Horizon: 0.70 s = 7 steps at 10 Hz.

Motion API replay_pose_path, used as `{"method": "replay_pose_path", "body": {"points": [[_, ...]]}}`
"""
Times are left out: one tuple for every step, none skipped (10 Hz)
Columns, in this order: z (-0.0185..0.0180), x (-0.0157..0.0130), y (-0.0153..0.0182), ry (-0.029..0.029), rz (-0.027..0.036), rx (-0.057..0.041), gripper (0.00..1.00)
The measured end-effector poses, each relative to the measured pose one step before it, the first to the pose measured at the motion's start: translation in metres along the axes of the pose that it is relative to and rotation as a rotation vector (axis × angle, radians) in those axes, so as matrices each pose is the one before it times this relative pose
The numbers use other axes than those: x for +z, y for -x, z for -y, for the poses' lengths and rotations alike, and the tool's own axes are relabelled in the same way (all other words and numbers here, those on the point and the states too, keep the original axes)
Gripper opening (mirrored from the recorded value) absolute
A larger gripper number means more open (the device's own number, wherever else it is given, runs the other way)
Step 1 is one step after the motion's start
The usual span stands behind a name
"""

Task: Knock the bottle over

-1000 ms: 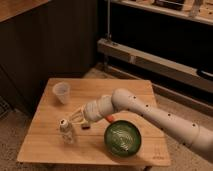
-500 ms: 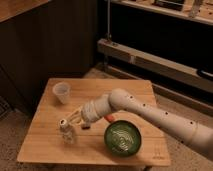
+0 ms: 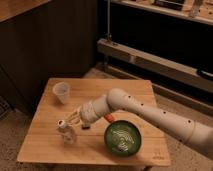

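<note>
The small clear crinkled bottle (image 3: 65, 131) stands on the wooden table (image 3: 45, 145) near its front left, leaning slightly, its dark mouth facing up. My gripper (image 3: 73, 119) reaches in from the right on the white arm (image 3: 150, 112) and sits right against the bottle's upper right side, at neck height. The wider translucent white cup (image 3: 61, 92) stands upright behind, at the table's back left, apart from the gripper.
A green bowl (image 3: 123, 139) sits at the table's front right, under my forearm. A small red-orange object (image 3: 108, 118) and a small dark item (image 3: 85, 127) lie beneath the arm. Dark cabinets and a metal shelf rail stand behind the table.
The gripper has moved left toward the bottle and now meets its neck. The bottle looks slightly tilted compared with before.
</note>
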Motion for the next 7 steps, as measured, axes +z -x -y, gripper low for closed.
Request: {"method": "replay_pose_path", "body": {"points": [[-0.00043, 0.00124, -0.00010, 0.00294, 0.00207, -0.00039, 0.01], [-0.00020, 0.00098, 0.00034, 0.00240, 0.00135, -0.00101, 0.01], [-0.00018, 0.00138, 0.00052, 0.00339, 0.00228, -0.00140, 0.01], [-0.00046, 0.00138, 0.00037, 0.00374, 0.00367, -0.00045, 0.01], [-0.00052, 0.00082, 0.00075, 0.00342, 0.00620, -0.00006, 0.01], [-0.00051, 0.00110, 0.00107, 0.00411, 0.00634, -0.00054, 0.01], [-0.00061, 0.00130, 0.00107, 0.00403, 0.00601, -0.00077, 0.01]]}}
